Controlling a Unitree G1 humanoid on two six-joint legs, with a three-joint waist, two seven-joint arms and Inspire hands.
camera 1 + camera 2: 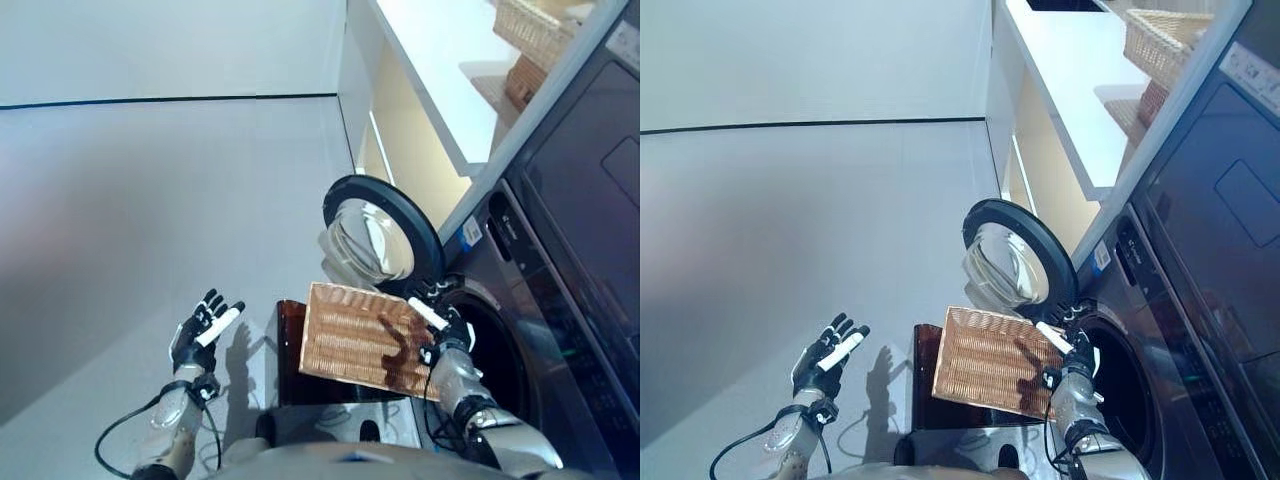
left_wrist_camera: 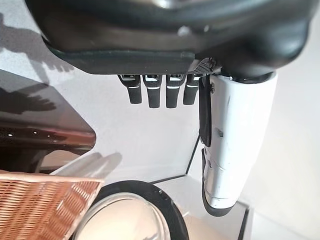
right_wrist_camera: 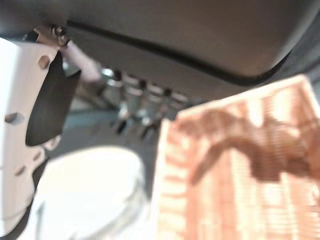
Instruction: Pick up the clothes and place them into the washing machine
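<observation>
The washing machine stands with its round door swung wide open, so the drum opening is ready to receive a load. Just in front of it a wicker basket sits on a dark stand, and its woven inside looks bare (only the shadow of a hand falls across the weave). No clothes can be seen anywhere: not in the basket, not on the floor, not in either hand, and the drum's interior is too dark to tell what lies in it.

The right hand hangs between the basket's far edge and the drum opening, its fingers straight and holding nothing. The left hand is held out over the floor, well apart from the basket, fingers relaxed and released as well.

Judging from the empty basket and empty hands, the loading is probably finished, or nearly so; closing the door may be all that is left. A second basket rests on the white counter above.
</observation>
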